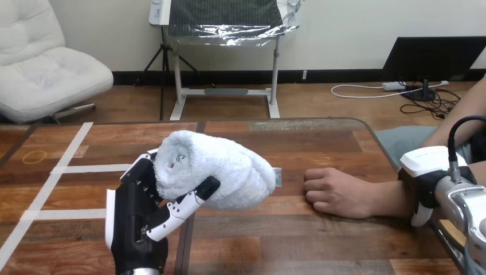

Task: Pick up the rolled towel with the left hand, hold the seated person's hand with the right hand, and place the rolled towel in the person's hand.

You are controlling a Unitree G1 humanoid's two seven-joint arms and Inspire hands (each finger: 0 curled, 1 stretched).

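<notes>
1. My left hand (pixel 140 220) is closed around the rolled towel (pixel 215 169). The towel appears lifted off the table (pixel 298 246), to the left of the person's hand (pixel 332 192) and near it, not touching.
2. The towel's long axis runs roughly left to right, with its free end pointing at the person's hand.
3. The person's hand rests on the table, loosely fisted, knuckles toward the towel. I judge it must open before I can place the towel.
4. My right hand (pixel 427 172) sits at the person's wrist; I cannot tell whether it grips.
5. The wood between towel and knuckles is bare, so a short rightward carry looks unobstructed.
</notes>
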